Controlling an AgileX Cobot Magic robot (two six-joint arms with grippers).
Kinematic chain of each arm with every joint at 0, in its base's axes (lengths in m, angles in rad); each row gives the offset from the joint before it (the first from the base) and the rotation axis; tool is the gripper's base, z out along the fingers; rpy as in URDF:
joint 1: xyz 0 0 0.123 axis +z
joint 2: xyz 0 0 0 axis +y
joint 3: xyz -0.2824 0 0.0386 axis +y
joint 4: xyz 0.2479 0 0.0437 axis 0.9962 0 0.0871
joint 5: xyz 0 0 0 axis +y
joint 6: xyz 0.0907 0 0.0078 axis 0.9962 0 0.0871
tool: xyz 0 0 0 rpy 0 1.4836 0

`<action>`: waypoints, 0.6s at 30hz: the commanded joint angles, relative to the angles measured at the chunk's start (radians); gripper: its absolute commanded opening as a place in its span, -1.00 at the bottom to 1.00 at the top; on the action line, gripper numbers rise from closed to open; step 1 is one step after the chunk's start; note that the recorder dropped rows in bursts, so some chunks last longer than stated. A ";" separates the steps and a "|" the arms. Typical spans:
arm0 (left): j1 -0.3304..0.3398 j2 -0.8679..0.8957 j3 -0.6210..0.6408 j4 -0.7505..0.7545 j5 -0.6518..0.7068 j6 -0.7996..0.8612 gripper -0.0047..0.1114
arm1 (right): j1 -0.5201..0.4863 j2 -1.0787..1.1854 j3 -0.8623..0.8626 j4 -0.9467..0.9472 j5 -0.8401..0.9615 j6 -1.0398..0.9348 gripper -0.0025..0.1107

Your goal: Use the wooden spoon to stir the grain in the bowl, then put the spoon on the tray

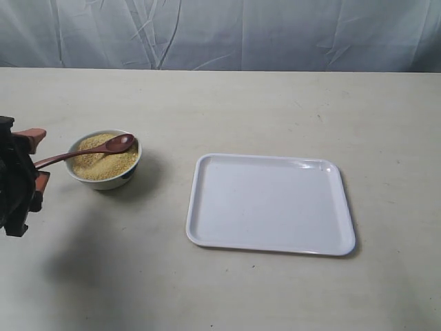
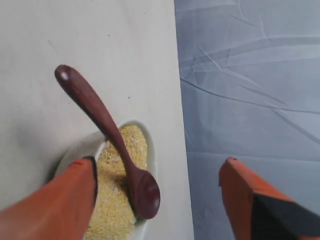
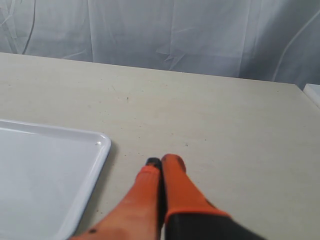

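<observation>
**Spoon rests in the grain bowl, left gripper spread around its handle**

A pale beige, faintly speckled table (image 1: pixel 275 103) fills the scene, and a creased grey-white cloth (image 1: pixel 220 34) hangs along its far edge. At the far left, the black left gripper (image 1: pixel 39 160) with orange fingers is partly cut off by the frame. Just right of it stands the small round white bowl (image 1: pixel 103 181) with dark blue marks, holding a mound of fine yellowish-tan grain (image 1: pixel 93 164). The slim reddish-brown wooden spoon (image 1: pixel 89 150) lies with its oval head on the grain at the bowl's far right side. Its handle slopes out over the left rim and ends between the orange fingers. Well to the right lies the large flat glossy white rectangular tray (image 1: pixel 269 207).

The left wrist view settles what the exterior view leaves unclear. The left gripper (image 2: pixel 160 164) is spread wide, and its fingers (image 2: pixel 75 190) stand clear of the spoon (image 2: pixel 100 112), grasping nothing. Grain (image 2: pixel 112 200) reaches close to the rim of the bowl (image 2: pixel 152 150).

Only the right wrist view shows the right gripper (image 3: pixel 161 162). Its orange fingers are pressed together on nothing, over the table (image 3: pixel 215 110), near a rounded corner of the tray (image 3: pixel 45 165). A small white shape (image 3: pixel 314 92) is cut off by the frame and cannot be identified.
</observation>
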 commanded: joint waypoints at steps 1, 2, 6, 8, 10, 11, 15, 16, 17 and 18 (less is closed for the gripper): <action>0.002 0.003 0.000 0.036 0.044 0.016 0.25 | -0.004 -0.007 0.002 -0.001 -0.012 0.001 -0.96; 0.002 0.003 0.000 0.031 0.065 0.055 0.25 | -0.004 -0.007 0.002 -0.001 -0.012 0.001 -0.96; 0.002 0.003 0.000 0.025 0.078 0.085 0.25 | -0.004 -0.007 0.002 -0.001 -0.012 0.001 -0.96; 0.002 0.003 0.000 0.000 0.078 0.082 0.25 | -0.004 -0.007 0.002 -0.001 -0.012 0.001 -0.96; 0.002 0.003 0.000 -0.088 0.085 0.070 0.31 | -0.004 -0.007 0.002 -0.001 -0.012 0.001 -0.96; 0.002 0.003 0.000 -0.114 0.083 0.070 0.36 | -0.004 -0.007 0.002 -0.001 -0.012 0.001 -0.96; 0.002 0.003 -0.020 -0.130 0.107 0.080 0.49 | -0.004 -0.007 0.002 -0.001 -0.012 0.001 -0.96; 0.002 0.010 -0.037 -0.145 0.107 0.082 0.49 | -0.004 -0.007 0.002 -0.001 -0.012 0.001 -0.96; 0.002 0.029 -0.057 -0.153 0.110 0.082 0.49 | -0.004 -0.007 0.002 -0.001 -0.012 0.001 -0.96; 0.002 0.053 -0.077 -0.153 0.115 0.082 0.49 | -0.004 -0.007 0.002 -0.001 -0.012 0.001 -0.96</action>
